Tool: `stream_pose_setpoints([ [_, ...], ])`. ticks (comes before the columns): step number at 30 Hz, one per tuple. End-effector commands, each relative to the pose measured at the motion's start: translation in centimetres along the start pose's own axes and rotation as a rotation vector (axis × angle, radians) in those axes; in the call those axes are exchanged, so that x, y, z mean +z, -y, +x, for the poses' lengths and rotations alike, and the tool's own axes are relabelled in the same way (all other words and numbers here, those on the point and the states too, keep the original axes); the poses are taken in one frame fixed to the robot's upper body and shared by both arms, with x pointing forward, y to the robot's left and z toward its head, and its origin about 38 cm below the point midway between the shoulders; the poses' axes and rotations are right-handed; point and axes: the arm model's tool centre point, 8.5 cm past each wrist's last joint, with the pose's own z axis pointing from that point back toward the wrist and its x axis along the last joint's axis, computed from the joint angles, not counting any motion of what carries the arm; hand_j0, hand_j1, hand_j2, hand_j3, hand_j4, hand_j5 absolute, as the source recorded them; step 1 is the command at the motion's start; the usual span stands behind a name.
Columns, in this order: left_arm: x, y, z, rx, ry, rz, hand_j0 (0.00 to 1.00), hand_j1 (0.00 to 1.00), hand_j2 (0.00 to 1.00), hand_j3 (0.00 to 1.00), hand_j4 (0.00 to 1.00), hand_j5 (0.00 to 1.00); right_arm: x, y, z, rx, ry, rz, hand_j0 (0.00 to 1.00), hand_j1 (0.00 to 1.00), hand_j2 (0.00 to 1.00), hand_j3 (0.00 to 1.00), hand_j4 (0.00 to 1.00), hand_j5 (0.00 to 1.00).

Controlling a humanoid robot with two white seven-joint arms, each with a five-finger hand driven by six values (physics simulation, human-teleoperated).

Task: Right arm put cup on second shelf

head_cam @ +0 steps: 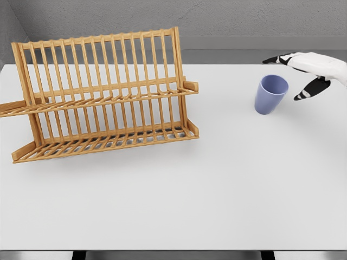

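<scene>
The rack point(103, 97) on the left looks like warm, varnished wood with a faint grain. The cup point(270, 93) on the right is smooth, matt lavender plastic. The table point(179, 195) top is plain matt white, and the right hand point(309, 73) has a glossy white shell with black fingertips.

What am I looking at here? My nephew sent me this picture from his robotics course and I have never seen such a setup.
This is a computer-simulated render, seen from a camera on a humanoid robot's head, looking down at a white table. On the left of the table stands a two-tier wooden dish rack. To the right stands an upright light-blue plastic cup. The white and black object entering from the right is the robot's right hand, fingers spread, beside the cup but holding nothing. The left arm is out of view.
</scene>
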Motion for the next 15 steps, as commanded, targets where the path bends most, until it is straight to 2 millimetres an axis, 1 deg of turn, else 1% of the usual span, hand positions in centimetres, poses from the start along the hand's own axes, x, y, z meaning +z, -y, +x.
stream_pose_setpoints([
  [1, 0.0, 0.0, 0.0, 0.000, 0.000, 0.000, 1.00, 1.00, 1.00, 1.00, 1.00, 1.00, -0.6, -0.4, 0.2, 0.008, 0.002, 0.019, 1.00, 1.00, 1.00, 1.00, 1.00, 1.00],
  [2, 0.0, 0.0, 0.0, 0.000, 0.000, 0.000, 1.00, 1.00, 1.00, 1.00, 1.00, 1.00, -0.6, 0.2, 0.3, 0.016, 0.000, 0.012, 1.00, 1.00, 1.00, 1.00, 1.00, 1.00],
  [4, 0.0, 0.0, 0.0, 0.000, 0.000, 0.000, 1.00, 1.00, 1.00, 1.00, 1.00, 1.00, -0.7, 0.2, 0.2, 0.030, -0.012, 0.019, 1.00, 1.00, 1.00, 1.00, 1.00, 1.00],
  [6, 0.0, 0.0, 0.0, 0.000, 0.000, 0.000, 1.00, 1.00, 1.00, 1.00, 1.00, 1.00, -2.7, -0.4, 0.0, 0.012, -0.009, 0.058, 1.00, 1.00, 1.00, 1.00, 1.00, 1.00],
  [7, 0.0, 0.0, 0.0, 0.001, 0.001, 0.000, 1.00, 1.00, 1.00, 1.00, 1.00, 1.00, -3.1, -0.1, -0.1, 0.003, -0.012, 0.053, 1.00, 1.00, 1.00, 1.00, 1.00, 1.00],
  [12, 0.0, 0.0, 0.0, 0.001, 0.001, 0.000, 1.00, 1.00, 1.00, 1.00, 1.00, 1.00, -2.5, 0.2, -0.4, 0.013, -0.021, 0.049, 1.00, 1.00, 1.00, 1.00, 1.00, 1.00],
  [15, 0.0, 0.0, 0.0, 0.000, 0.000, 0.000, 1.00, 1.00, 1.00, 1.00, 1.00, 1.00, -2.5, 0.2, -0.3, 0.013, -0.021, 0.049, 1.00, 1.00, 1.00, 1.00, 1.00, 1.00],
])
